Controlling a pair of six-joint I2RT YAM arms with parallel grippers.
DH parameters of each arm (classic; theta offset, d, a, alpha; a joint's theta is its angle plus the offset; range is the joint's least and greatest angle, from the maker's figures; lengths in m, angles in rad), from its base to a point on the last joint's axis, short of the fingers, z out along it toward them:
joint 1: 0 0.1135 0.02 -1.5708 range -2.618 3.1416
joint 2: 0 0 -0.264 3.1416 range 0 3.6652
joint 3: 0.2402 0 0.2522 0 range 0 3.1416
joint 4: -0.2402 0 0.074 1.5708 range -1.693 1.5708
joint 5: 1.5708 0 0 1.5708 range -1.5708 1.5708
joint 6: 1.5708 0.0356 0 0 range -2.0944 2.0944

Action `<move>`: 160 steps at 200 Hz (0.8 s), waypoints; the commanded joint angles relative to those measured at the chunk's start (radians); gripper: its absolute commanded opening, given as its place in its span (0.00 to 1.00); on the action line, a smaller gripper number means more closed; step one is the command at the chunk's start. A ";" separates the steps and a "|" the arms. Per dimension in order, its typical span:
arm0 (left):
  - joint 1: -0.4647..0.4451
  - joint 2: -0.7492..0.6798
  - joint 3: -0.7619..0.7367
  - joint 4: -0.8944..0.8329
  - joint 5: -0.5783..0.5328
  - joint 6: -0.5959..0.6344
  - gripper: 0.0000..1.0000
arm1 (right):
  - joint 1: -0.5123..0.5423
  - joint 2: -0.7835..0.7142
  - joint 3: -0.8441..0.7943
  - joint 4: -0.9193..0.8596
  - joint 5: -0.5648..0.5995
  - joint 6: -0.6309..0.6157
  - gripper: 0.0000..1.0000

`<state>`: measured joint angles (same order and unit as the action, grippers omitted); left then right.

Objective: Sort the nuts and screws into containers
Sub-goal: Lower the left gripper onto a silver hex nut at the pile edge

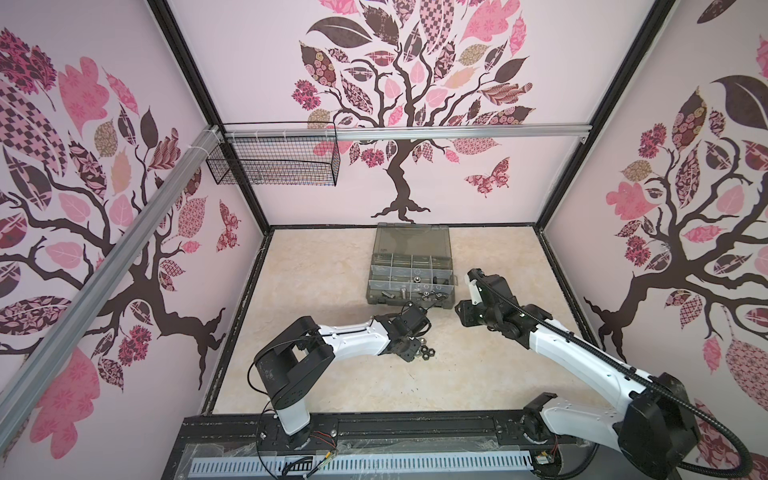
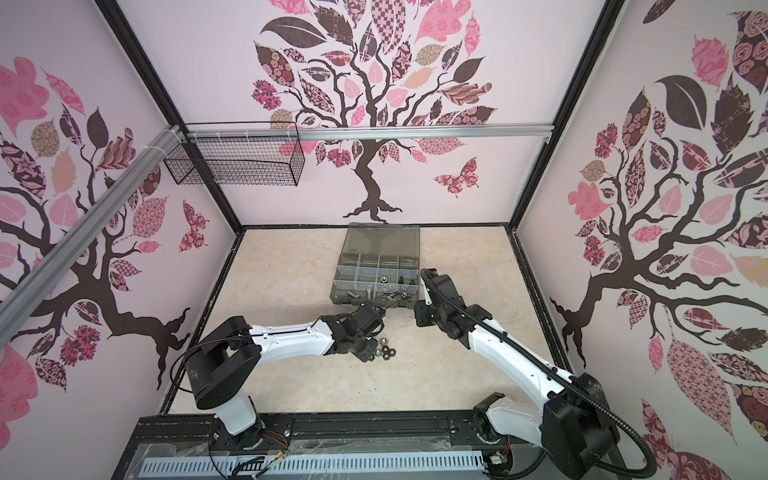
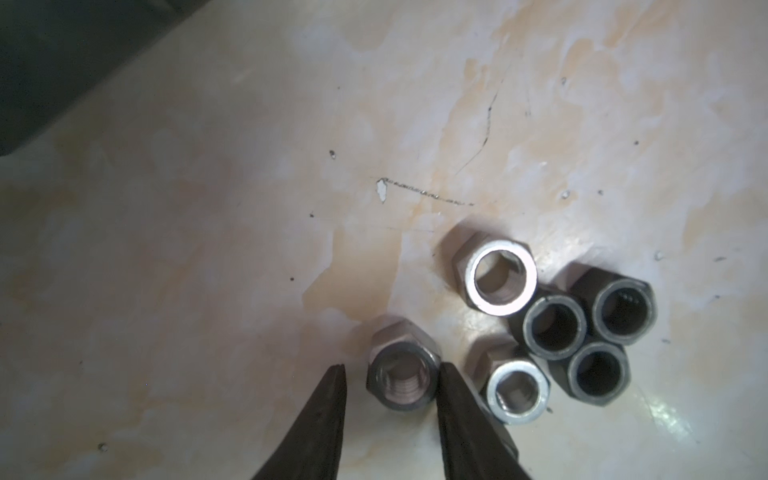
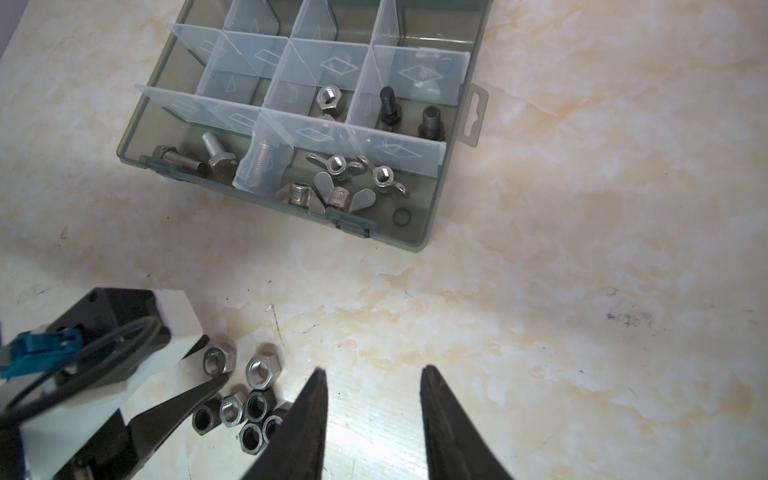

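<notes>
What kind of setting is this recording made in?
Probably a lab robot cell, not a workshop: a marble-look tabletop boxed in by tree-print panel walls on black framing, with left arm and right arm mounted on a front rail.

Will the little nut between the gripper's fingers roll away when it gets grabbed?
Probably not: the nut sits flat, hole up. Its metal looks smooth, so it may slip from the thin tips of the left gripper. Solid-looking, it shouldn't squash.
</notes>
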<state>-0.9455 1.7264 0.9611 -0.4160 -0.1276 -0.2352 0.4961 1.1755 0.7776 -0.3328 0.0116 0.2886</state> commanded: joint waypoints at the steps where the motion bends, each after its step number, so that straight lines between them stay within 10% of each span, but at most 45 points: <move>1: 0.011 -0.042 -0.042 -0.010 -0.023 -0.004 0.39 | -0.001 -0.018 -0.004 -0.020 0.010 -0.004 0.40; 160: 0.023 0.052 0.042 0.032 0.033 0.004 0.32 | -0.004 -0.027 -0.007 -0.029 0.018 -0.012 0.40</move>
<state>-0.9337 1.7504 0.9745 -0.3943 -0.1043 -0.2325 0.4961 1.1755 0.7742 -0.3336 0.0132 0.2848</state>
